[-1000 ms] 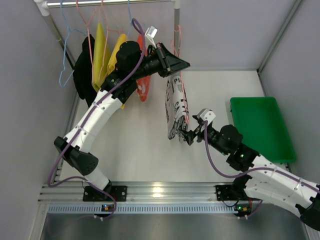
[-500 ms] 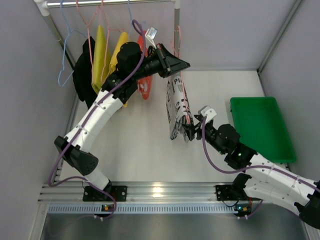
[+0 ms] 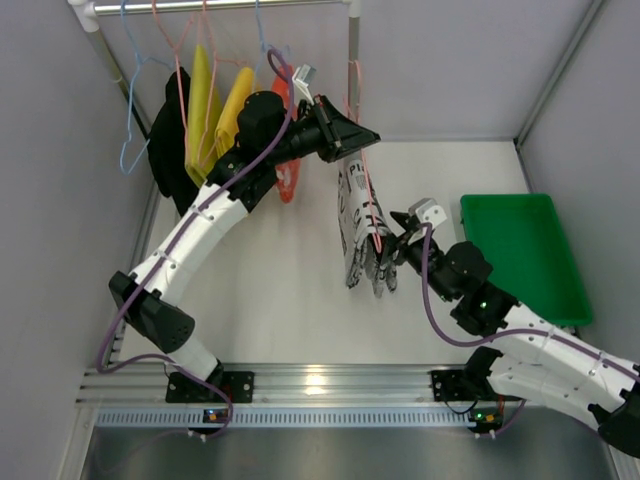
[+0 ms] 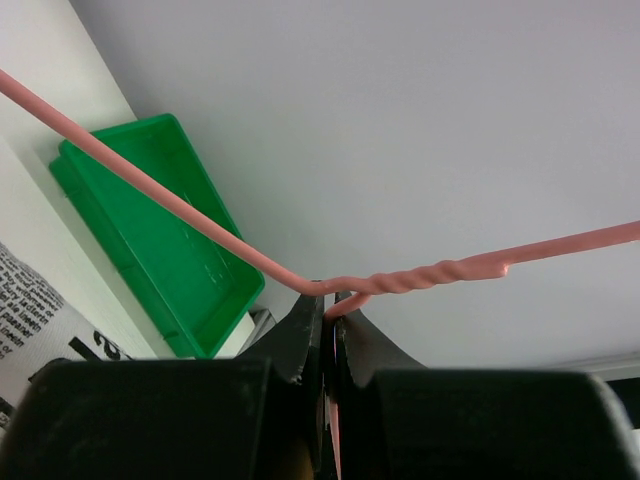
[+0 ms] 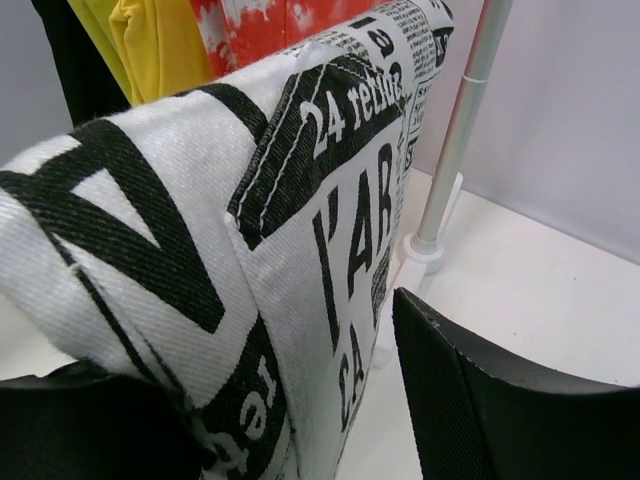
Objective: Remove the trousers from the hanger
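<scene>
The trousers [image 3: 358, 222], white with black letters, hang from the pink hanger [image 3: 371, 210], which is off the rail. My left gripper [image 3: 348, 135] holds the hanger from the side. In the left wrist view this gripper [image 4: 331, 302] is shut on the pink hanger wire [image 4: 200, 222] just below its twisted neck. My right gripper [image 3: 385, 266] is at the lower end of the trousers. In the right wrist view the trousers [image 5: 290, 230] are between the fingers of the right gripper [image 5: 270, 380]. The cloth lies against the left finger, and a gap shows before the right finger [image 5: 480, 400], so the gripper is open.
A green tray [image 3: 520, 255] lies on the table at the right. The rail [image 3: 220, 6] at the back carries yellow garments [image 3: 205, 105], a red-orange one [image 3: 288, 180], a black one [image 3: 168, 140] and light blue hangers [image 3: 128, 150]. The rack post [image 5: 455, 150] stands just behind the trousers.
My right gripper has moved in around the lower end of the trousers and its fingers have narrowed. The trousers have swung slightly to the right. The left gripper still holds the hanger.
</scene>
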You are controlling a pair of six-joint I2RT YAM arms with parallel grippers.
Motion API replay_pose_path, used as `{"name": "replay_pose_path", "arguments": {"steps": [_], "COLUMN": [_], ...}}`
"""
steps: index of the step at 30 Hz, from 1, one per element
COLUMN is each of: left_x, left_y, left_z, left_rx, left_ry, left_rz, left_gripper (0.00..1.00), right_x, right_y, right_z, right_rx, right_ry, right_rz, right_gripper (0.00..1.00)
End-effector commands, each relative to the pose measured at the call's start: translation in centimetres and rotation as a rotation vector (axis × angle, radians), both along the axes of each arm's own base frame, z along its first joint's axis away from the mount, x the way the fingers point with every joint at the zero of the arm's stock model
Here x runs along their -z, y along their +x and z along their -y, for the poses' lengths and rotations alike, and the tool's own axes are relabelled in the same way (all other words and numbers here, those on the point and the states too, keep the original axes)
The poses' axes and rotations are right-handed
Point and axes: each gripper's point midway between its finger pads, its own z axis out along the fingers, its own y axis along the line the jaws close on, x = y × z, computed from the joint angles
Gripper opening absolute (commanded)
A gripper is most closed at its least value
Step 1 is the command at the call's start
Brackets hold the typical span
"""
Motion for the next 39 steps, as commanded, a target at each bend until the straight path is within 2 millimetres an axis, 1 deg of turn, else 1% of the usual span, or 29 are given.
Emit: {"name": "replay_pose_path", "arguments": {"steps": [1, 2, 8, 11, 12, 14, 17, 18, 20, 21, 22, 23, 24, 25, 26, 27, 28, 29, 31, 32, 34, 35, 36, 37, 38, 39], "left_x": [-6.5, -6.1, -5.3, -5.0, -5.0, -4.7, -4.6, -4.5, -4.1, -4.0, -3.5, -3.3, -3.0, -2.3, -1.7, -1.3, -0.5, 0.1, 1.5, 2.0, 3.5, 4.1, 4.3, 5.2, 5.9, 6.0], "left_y": [-3.5, -3.4, -3.2, -3.2, -3.3, -3.3, -3.3, -3.3, -3.3, -3.3, -3.3, -3.4, -3.4, -3.3, -3.1, -3.1, -3.0, -2.9, -2.8, -2.8, -2.9, -2.8, -2.9, -2.8, -2.8, -2.8], "left_z": [-1.7, -1.5, -1.5, -1.5, -1.5, -1.5, -1.3, -1.3, -1.2, -1.2, -1.1, -1.2, -1.2, -1.1, -1.2, -1.2, -1.1, -1.1, -1.1, -1.1, -1.0, -1.0, -1.1, -1.1, -1.2, -1.2], "left_rx": [0.042, 0.044, 0.041, 0.043, 0.043, 0.043, 0.047, 0.053, 0.055, 0.057, 0.059, 0.061, 0.06, 0.061, 0.054, 0.052, 0.051, 0.051, 0.053, 0.056, 0.063, 0.061, 0.06, 0.058, 0.058, 0.056], "left_ry": [-0.138, -0.133, -0.123, -0.119, -0.12, -0.118, -0.12, -0.12, -0.113, -0.11, -0.101, -0.093, -0.084, -0.07, -0.045, -0.028, -0.008, 0.014, 0.048, 0.067, 0.103, 0.119, 0.125, 0.146, 0.159, 0.165], "left_rz": [0.152, 0.144, 0.13, 0.121, 0.121, 0.11, 0.106, 0.103, 0.101, 0.102, 0.095, 0.101, 0.103, 0.1, 0.11, 0.112, 0.111, 0.125, 0.115, 0.129, 0.116, 0.118, 0.121, 0.113, 0.105, 0.108], "left_gripper": [0.0, 0.0, 0.0, 0.0, 0.0, 0.0, 0.0, 0.0, 0.0, 0.0, 0.0, 0.0, 0.0, 0.0, 0.0, 0.0, 0.0, 0.0, 0.0, 0.0, 0.0, 0.0, 0.0, 0.0, 0.0, 0.0], "right_x": [-7.0, -7.4, -9.9, -10.7, -10.8, -11.0, -10.9, -10.9, -11.3, -11.6, -11.7, -12.6, -12.8, -13.4, -14.8, -15.1, -16.0, -18.0, -19.4, -21.1, -22.3, -23.7, -24.2, -25.3, -25.9, -26.2], "right_y": [-0.2, -0.3, -0.6, -0.7, -0.7, -0.7, -0.4, -0.4, -0.3, -0.4, -0.3, -0.3, -0.4, -0.5, -0.7, -0.8, -1.0, -1.5, -2.2, -2.8, -3.3, -3.9, -4.1, -4.7, -5.1, -5.2], "right_z": [0.4, 0.5, 1.2, 1.4, 1.3, 1.3, 1.3, 1.4, 1.4, 1.5, 1.5, 1.8, 1.9, 2.1, 2.5, 2.5, 2.8, 3.3, 3.5, 4.0, 4.6, 5.2, 5.4, 6.1, 6.6, 6.8], "right_rx": [0.012, 0.014, 0.022, 0.026, 0.023, 0.024, 0.034, 0.039, 0.041, 0.042, 0.043, 0.053, 0.056, 0.055, 0.058, 0.056, 0.053, 0.048, 0.029, 0.02, 0.019, 0.018, 0.015, 0.016, 0.019, 0.022], "right_ry": [0.152, 0.159, 0.196, 0.203, 0.202, 0.198, 0.187, 0.188, 0.191, 0.195, 0.196, 0.211, 0.208, 0.223, 0.248, 0.249, 0.276, 0.312, 0.337, 0.368, 0.381, 0.403, 0.409, 0.425, 0.437, 0.443], "right_rz": [0.143, 0.151, 0.199, 0.218, 0.223, 0.231, 0.235, 0.236, 0.237, 0.24, 0.237, 0.244, 0.239, 0.235, 0.247, 0.238, 0.232, 0.244, 0.237, 0.257, 0.263, 0.282, 0.289, 0.303, 0.313, 0.316], "right_gripper": [0.64, 0.63, 0.57, 0.53, 0.5, 0.47, 0.36, 0.31, 0.24, 0.16, 0.11, 0.06, 0.0, 0.0, 0.0, 0.0, 0.0, 0.0, 0.0, 0.0, 0.0, 0.0, 0.0, 0.0, 0.0, 0.0]}}
